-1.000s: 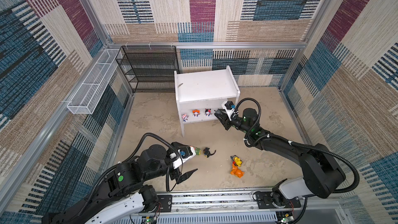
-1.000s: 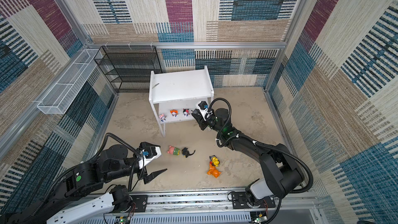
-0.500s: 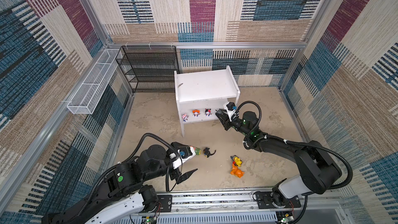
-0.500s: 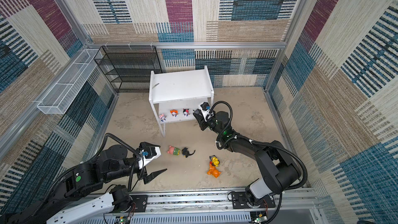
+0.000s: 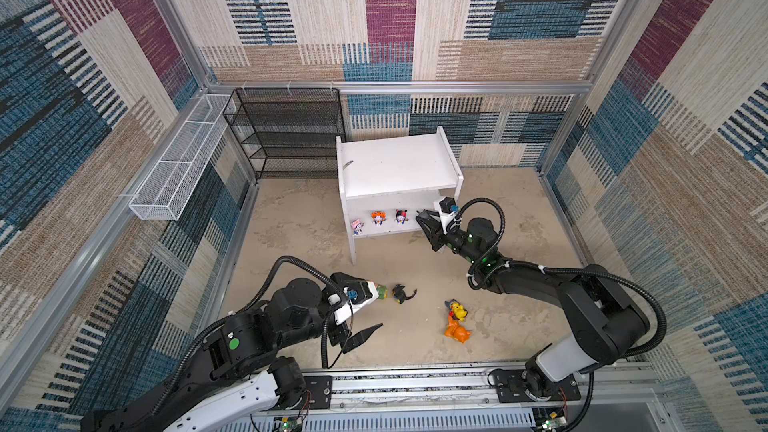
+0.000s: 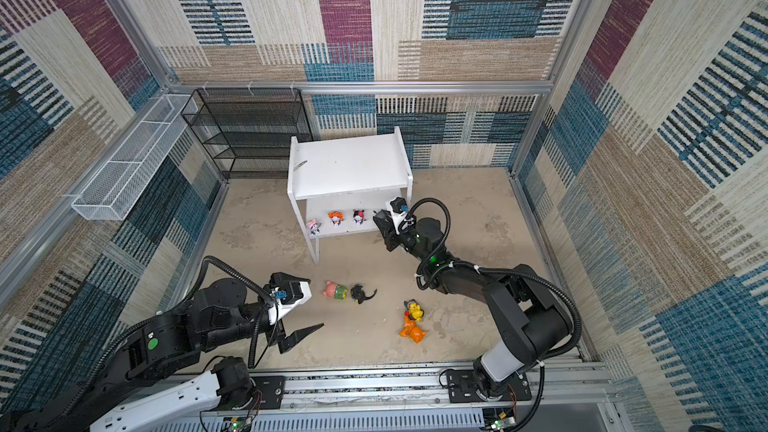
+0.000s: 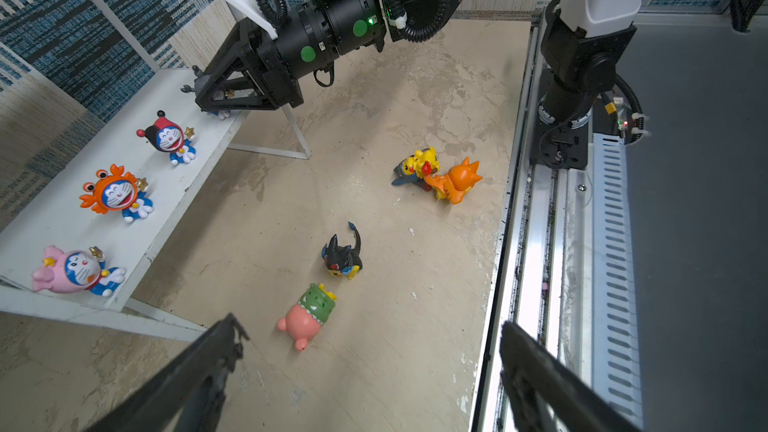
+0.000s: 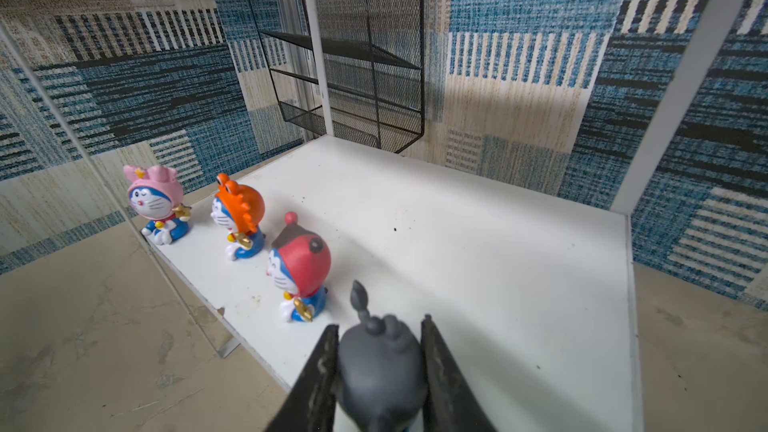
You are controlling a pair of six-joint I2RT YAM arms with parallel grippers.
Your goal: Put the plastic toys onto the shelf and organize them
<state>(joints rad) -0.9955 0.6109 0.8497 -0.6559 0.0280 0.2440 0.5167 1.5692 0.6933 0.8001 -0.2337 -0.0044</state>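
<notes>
Gripping a grey figurine (image 8: 380, 367) at the shelf (image 8: 498, 263), right jaws; left jaws wide apart.

No legible text, brand, number or label found in any view. Plain green round sticker (image 5: 234, 343) on left arm (image 5: 291, 309) was blank. Two like green stickers (image 7: 308, 53) on right arm wrist housing (image 7: 336, 22). Small white marking (image 7: 322, 46) beside them was too small to read.

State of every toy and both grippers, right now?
left gripper: open.
right gripper: shut on grey figurine.
grey figurine: gripped over shelf.
pink-hooded figurine: upright on shelf.
crab-hooded figurine: upright on shelf.
red-hooded figurine: upright on shelf.
pink-and-green toy: lying on floor.
black-hooded toy: on floor.
orange toy: lying, touching yellow toy.
yellow toy: lying on floor.
</notes>
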